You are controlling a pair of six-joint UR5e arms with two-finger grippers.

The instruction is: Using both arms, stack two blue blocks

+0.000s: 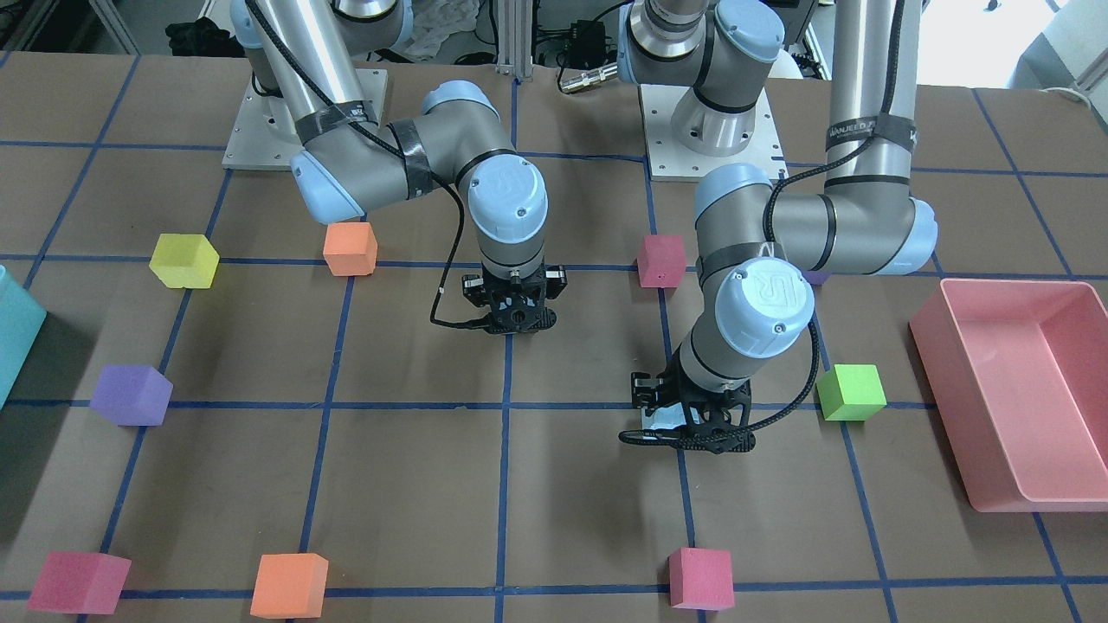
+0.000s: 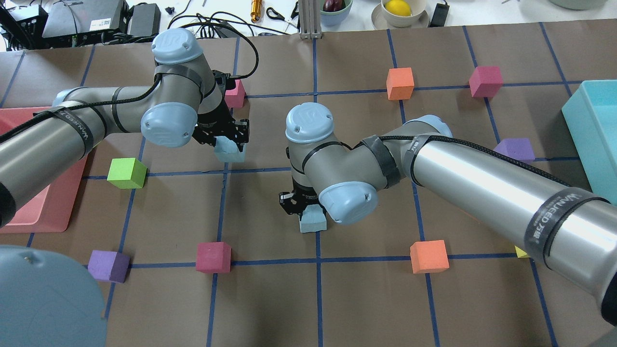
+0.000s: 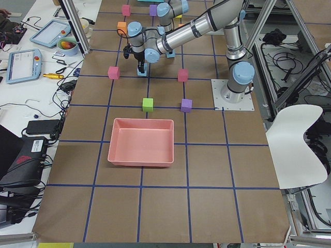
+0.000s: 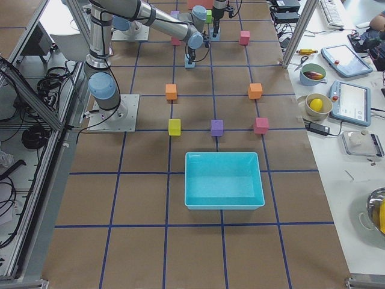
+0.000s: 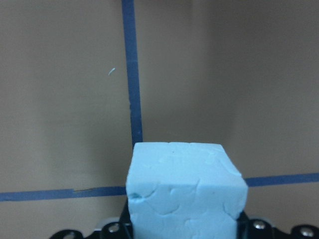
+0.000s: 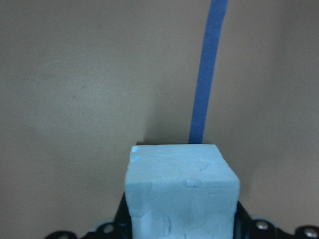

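Where legible: "UR" logo on joint cap (image 2: 308,118); "WANJEED" on black strap (image 2: 554,222) around right arm (image 2: 482,178), and again on second strap (image 2: 72,127) around left arm (image 2: 29,149). Left gripper (image 2: 231,143) clamped on first blue block (image 2: 230,152), block between fingers, near tape crossing. Right gripper (image 2: 306,212) opening around second blue block (image 2: 313,223), beside centre tape line; resting on table (image 2: 270,299) or just clear, cannot tell. Blocks well apart.

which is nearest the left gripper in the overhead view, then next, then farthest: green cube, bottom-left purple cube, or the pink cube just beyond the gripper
From the left gripper, holding a blue block:
1. Pink cube, just beyond it, partly behind the wrist.
2. Green cube, off to its left.
3. Purple cube, farthest, at the view's bottom left.
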